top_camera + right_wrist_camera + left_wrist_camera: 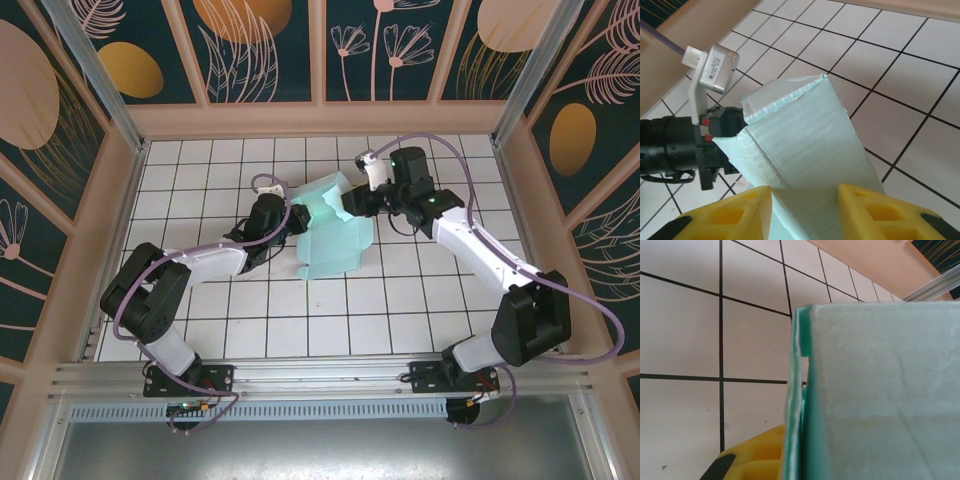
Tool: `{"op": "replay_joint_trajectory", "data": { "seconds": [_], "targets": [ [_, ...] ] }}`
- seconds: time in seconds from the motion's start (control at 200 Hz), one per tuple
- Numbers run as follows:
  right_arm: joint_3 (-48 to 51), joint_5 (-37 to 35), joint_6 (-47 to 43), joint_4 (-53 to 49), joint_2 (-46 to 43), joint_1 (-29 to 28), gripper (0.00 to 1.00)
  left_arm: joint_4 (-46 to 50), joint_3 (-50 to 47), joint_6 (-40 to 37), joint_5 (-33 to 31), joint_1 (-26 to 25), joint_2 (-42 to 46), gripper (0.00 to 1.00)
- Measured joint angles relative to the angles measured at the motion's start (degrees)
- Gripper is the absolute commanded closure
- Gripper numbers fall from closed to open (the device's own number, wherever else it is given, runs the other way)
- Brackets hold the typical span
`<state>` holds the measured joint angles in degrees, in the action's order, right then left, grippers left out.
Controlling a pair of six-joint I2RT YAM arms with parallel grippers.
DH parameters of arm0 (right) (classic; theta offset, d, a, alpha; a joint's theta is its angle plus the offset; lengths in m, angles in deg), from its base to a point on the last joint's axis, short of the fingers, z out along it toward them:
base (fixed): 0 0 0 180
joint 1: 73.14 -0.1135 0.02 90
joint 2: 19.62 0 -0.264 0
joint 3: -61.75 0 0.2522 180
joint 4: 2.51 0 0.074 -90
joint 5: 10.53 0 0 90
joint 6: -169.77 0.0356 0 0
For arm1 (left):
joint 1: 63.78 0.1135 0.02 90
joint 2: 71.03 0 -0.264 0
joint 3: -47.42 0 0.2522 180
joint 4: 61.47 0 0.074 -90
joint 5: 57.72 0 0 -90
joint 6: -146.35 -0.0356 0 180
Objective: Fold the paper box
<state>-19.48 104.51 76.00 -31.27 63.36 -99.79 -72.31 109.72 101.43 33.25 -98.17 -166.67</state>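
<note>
On the white tiled table (250,330), toward its far middle, the paper box (335,238) lies partly folded, a pale teal sheet with a flap raised at its far side. From above, the left gripper (292,218) meets the box at its left edge and the right gripper (352,202) meets it at its right edge. The two are close together by the raised flap. The top view gives this layout, but the wrists cover the jaws.

The left wrist view brings them up close. A teal wall of doubled card stands upright, with one yellow finger (757,455) against its left face at the bottom. The left gripper is closed tight on that card.

The right wrist view adds the other side. Two yellow fingers (735,215) stand either side of a creased flap of the box that rises between them, with a moderate gap. Whether they press the flap or merely straddle it I cannot tell. Left of the flap in that view sits the left arm's black wrist with its silver camera (715,64).
</note>
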Motion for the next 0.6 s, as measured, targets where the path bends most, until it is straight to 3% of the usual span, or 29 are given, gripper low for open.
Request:
{"op": "replay_joint_trajectory", "data": {
  "seconds": [0.596],
  "targets": [
    [-1.6,-23.58,-8.26,0.28,2.86,-8.2,0.68,1.9,0.0,0.2,-0.13,0.52,-0.48,1.0]
  ]
}}
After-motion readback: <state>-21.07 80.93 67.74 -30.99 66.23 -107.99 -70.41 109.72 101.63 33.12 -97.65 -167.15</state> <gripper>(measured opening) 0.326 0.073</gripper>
